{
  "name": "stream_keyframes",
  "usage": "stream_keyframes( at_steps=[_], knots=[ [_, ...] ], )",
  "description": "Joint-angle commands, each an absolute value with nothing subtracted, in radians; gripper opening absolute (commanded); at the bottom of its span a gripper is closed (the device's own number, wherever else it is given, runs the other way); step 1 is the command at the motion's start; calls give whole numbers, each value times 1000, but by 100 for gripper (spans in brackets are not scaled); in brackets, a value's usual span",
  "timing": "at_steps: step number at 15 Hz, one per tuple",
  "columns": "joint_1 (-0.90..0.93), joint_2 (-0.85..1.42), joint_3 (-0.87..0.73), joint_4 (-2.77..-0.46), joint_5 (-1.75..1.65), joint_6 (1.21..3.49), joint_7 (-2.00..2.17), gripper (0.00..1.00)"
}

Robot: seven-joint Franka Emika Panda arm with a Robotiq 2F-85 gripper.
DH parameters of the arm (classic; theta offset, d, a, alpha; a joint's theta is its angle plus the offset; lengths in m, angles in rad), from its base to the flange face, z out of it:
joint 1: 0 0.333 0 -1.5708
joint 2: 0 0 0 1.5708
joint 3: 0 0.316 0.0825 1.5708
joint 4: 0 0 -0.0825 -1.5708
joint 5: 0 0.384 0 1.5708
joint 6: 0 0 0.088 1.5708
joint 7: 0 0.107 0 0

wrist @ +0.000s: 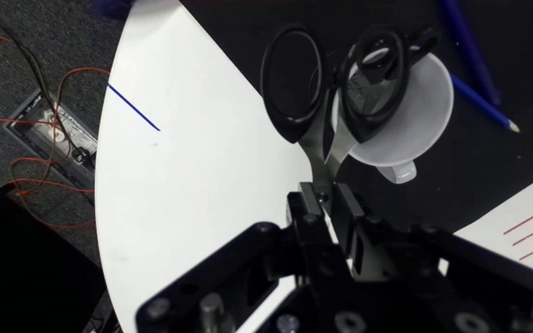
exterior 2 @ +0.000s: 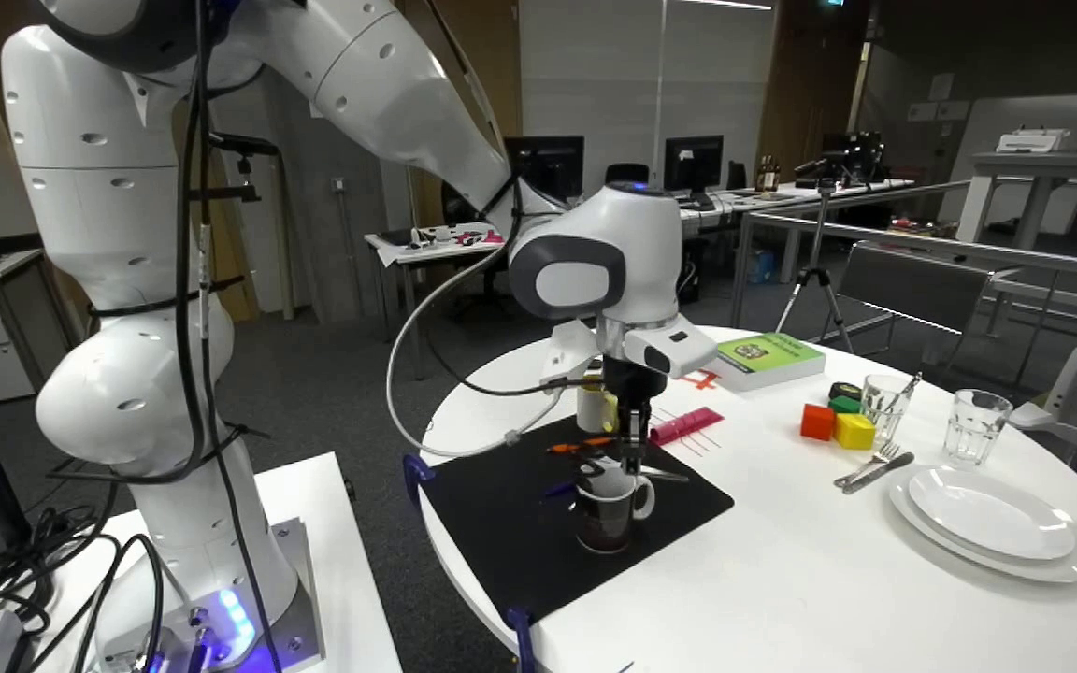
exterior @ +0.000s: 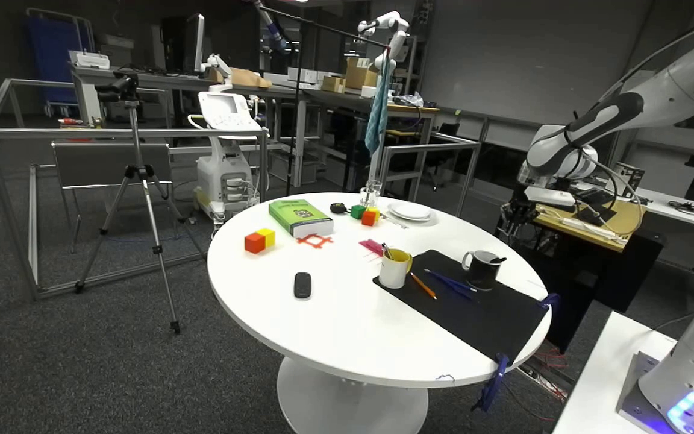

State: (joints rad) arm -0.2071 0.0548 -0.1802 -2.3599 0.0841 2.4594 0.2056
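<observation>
Round white table (exterior 2: pixel 782 579): smooth top.
Rectangular black mat (exterior 2: pixel 501 523): thin, dull, flat at the table's edge.
Black jointed gripper (wrist: pixel 324 198): its fingers stand nearly together, pinching the silver metal scissors with black oval loops (wrist: pixel 313 144) by the pivot.
Scissors' place: between the fingertips; in the wrist view, the long axis runs near to far, loops farthest.
Black mug with white handle (wrist: pixel 410 125): round, upright, right of the scissors; one loop overlaps its mouth.
Blue pencil (wrist: pixel 481 101): slim, sharpened, right of the mug.
</observation>
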Motion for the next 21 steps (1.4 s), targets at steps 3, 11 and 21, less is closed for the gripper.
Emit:
stream_keyframes(
  at_steps=[3, 11, 21],
  knots=[
    [-204, 41, -190, -2196, 88, 2175, 211, 3],
    [-204, 151, -187, -2052, 133, 1940, 222, 3],
    [-212, 346, -188, -1818, 172, 1705, 267, 3]
  ],
)
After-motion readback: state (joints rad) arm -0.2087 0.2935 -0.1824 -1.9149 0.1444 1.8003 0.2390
